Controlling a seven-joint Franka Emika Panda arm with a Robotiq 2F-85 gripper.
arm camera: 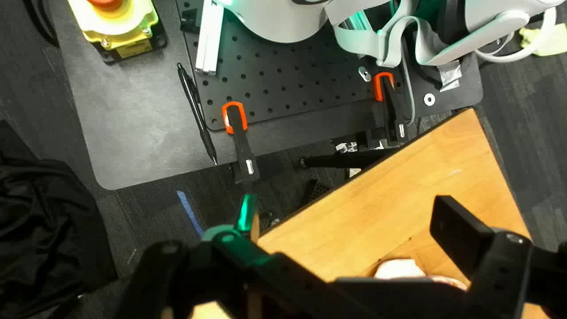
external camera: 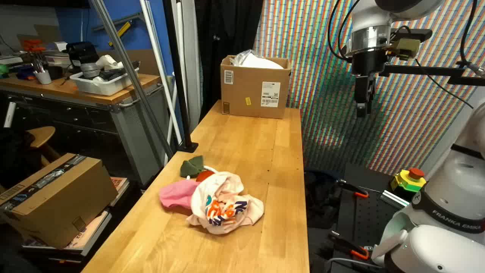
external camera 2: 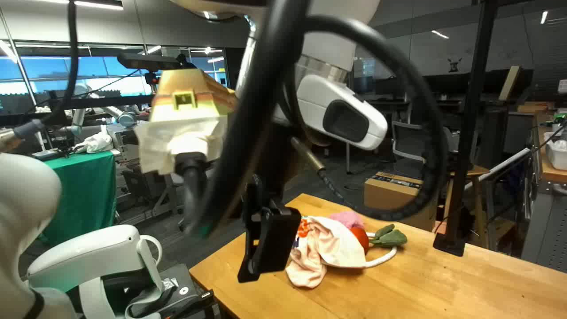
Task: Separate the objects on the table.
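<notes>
Gripper fingers wide; one pink cloth part-hidden, maybe under one printed cloth, near table edge opposite arm.

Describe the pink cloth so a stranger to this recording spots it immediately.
In an exterior view, find the long wooden table with a cardboard box at its far end. Closer in, left of the printed pale cloth, lies the pink cloth. Its plain pink, without visible print, sets it apart.
</notes>
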